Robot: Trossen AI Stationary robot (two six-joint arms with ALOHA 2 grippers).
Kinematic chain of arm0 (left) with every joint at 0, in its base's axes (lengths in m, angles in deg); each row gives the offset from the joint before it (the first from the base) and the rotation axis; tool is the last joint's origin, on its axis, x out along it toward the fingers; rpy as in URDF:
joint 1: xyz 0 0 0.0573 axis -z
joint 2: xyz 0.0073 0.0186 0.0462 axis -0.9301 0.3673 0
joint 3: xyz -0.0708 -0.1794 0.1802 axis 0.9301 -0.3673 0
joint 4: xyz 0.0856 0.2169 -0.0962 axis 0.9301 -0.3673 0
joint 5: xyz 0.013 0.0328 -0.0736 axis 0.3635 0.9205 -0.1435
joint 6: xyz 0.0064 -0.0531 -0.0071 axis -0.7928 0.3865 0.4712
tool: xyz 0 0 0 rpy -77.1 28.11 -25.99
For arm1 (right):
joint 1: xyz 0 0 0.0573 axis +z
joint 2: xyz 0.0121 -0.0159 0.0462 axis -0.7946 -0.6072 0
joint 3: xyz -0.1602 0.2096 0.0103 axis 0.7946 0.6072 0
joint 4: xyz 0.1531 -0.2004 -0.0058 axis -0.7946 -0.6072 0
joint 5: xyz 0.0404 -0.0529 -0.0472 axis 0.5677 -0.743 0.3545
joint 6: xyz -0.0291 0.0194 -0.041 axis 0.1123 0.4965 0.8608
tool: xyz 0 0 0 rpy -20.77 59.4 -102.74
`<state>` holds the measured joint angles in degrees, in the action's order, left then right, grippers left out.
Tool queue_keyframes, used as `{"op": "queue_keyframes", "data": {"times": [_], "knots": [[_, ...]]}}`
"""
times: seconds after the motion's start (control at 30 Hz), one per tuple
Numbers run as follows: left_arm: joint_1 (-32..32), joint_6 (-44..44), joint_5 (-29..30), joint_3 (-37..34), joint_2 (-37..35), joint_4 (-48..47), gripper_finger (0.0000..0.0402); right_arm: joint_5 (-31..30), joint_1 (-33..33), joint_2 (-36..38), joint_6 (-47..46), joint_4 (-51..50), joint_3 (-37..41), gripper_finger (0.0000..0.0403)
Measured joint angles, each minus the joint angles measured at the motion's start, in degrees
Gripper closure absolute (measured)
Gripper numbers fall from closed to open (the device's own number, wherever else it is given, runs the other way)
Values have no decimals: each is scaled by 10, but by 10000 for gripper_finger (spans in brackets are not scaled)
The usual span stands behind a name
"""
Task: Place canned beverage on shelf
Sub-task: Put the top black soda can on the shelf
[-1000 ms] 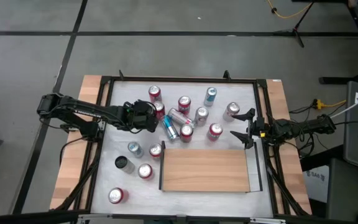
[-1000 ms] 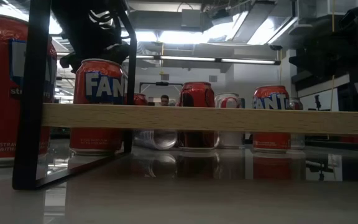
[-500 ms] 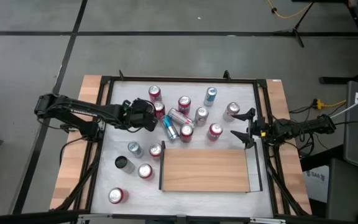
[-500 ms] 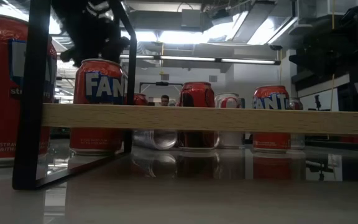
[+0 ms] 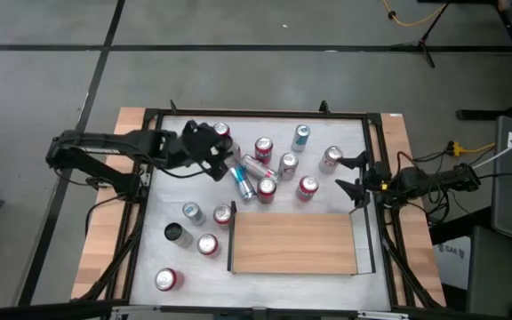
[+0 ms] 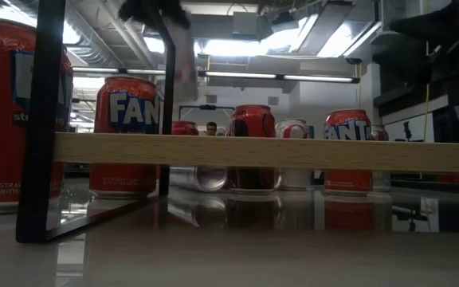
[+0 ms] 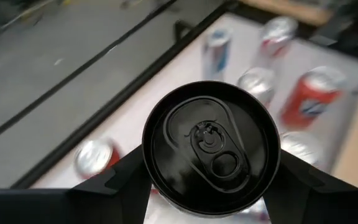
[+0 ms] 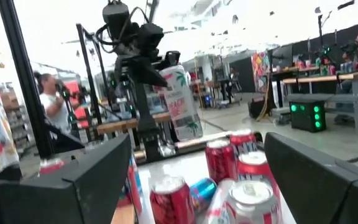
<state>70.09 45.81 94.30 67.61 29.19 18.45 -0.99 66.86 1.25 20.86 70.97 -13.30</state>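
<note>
Above the white worktop, the left gripper clasped a pale pink-labelled can, raised clear of the standing cans for carrying; the right gripper waited, splayed.

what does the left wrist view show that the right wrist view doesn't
Only the left wrist view shows the held can's black top with its pull tab, clamped between the left tool's fingers. Only the right wrist view shows that can's side, a pale label with pink print, lifted clear above the standing cans, plus a person in the room beyond. Both show red cans standing on the white table.
</note>
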Motion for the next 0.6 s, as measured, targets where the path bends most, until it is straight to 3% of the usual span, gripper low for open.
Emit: {"op": "queue_keyframes", "data": {"times": [0.3, 0.6], "knots": [[6, -116, -166, 31, 31, 177, 177, 0, 0, 0, 0, 30, -13, 45], [59, -136, -205, 31, 143, 216, 177, 5, 0, -49, 2, 4, -87, 45]]}}
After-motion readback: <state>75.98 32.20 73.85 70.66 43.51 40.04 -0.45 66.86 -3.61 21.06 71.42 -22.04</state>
